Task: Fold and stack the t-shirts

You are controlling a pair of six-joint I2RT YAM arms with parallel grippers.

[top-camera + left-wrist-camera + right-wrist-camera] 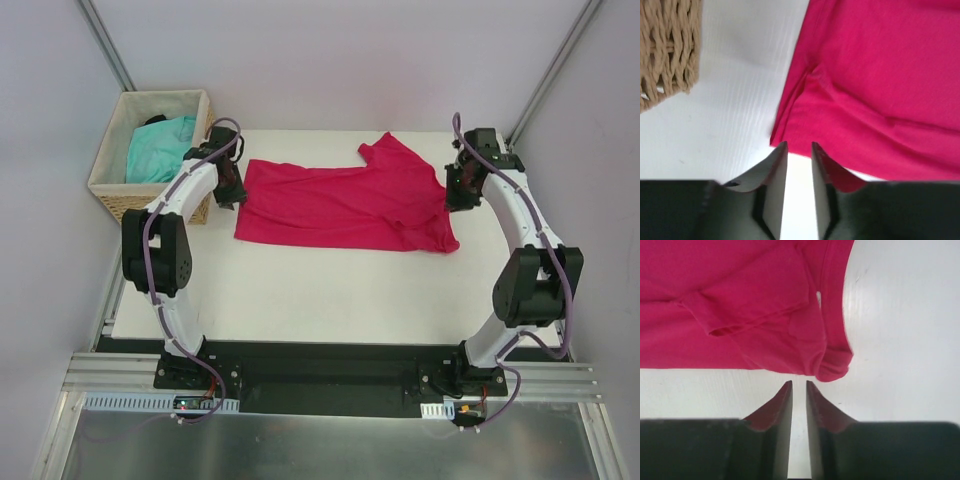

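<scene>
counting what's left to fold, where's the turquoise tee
In the top view the turquoise tee lies bunched in the basket at the far left, beside the left gripper and left of the pink tee.

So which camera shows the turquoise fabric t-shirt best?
Top external: the turquoise fabric t-shirt shows bunched inside the woven wicker basket. Left wrist catches only the basket's corner; right wrist shows neither.

The top camera looks steeply down from above and behind, far enough back to take in the whole white surface (300, 290). Each wrist camera hangs close over it, looking forward past the left end effector (799, 145) or the right end effector (799, 383). All three views share the crimson-pink t-shirt (340, 205), and each wrist view sees one end of it.
</scene>
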